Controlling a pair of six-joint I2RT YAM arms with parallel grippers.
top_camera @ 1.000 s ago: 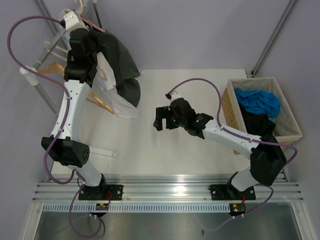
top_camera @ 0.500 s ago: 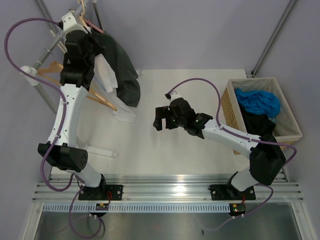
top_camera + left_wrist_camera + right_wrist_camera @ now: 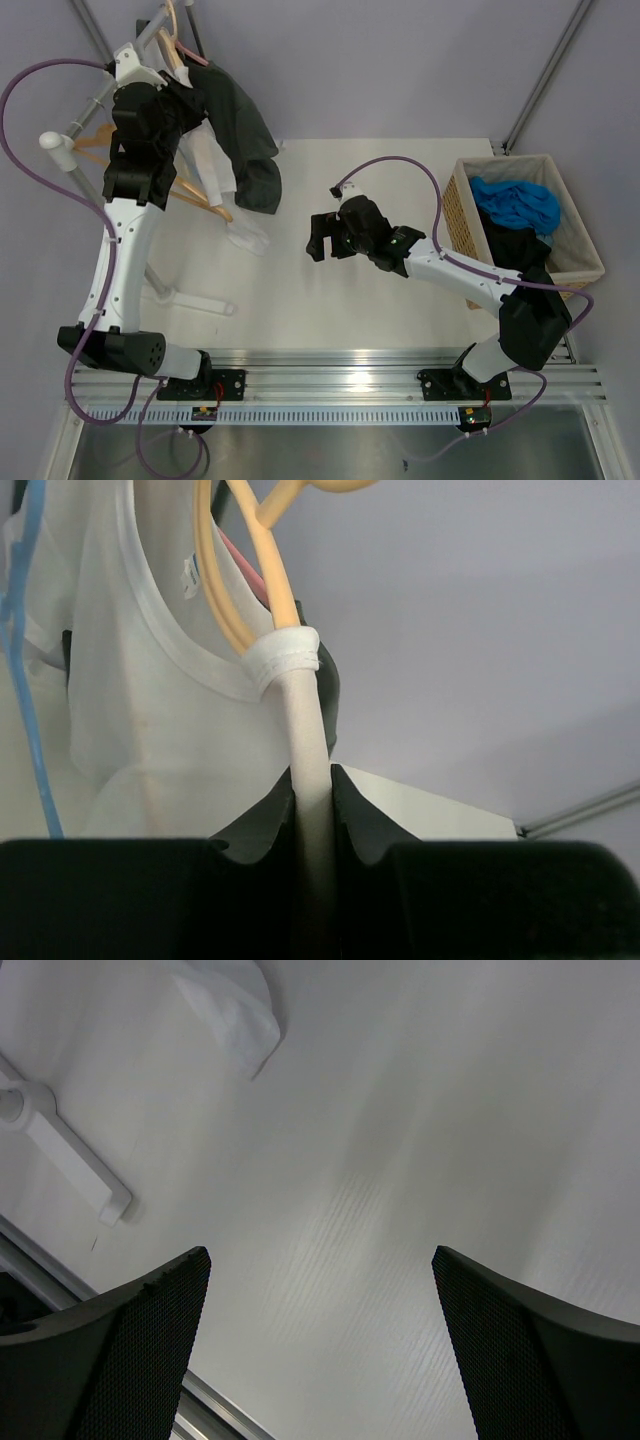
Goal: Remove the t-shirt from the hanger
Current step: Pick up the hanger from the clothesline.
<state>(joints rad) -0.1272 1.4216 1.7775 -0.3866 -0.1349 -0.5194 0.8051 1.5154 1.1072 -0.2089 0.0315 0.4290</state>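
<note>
rack (image 3: 57,150): 10 to 11 o'clock of the table (image 3: 330,300); rack foot (image 3: 190,300) on the table at 8 o'clock.
hanger (image 3: 305,740): at the rack's far end, 11 o'clock, one arm between the jaws of the left gripper (image 3: 313,780).
t-shirt (image 3: 210,165): on the hanger, hanging at 10 o'clock.
second garment (image 3: 240,120): touching the t-shirt, at its 2 o'clock.
right gripper (image 3: 316,238): over table centre.
basket (image 3: 458,215): 3 o'clock edge; clothes (image 3: 515,205) inside.

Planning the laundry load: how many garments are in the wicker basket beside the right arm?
2 can be seen in the basket: a blue garment at the far end, and a black garment nearer the arms. More may be hidden beneath them.
</note>
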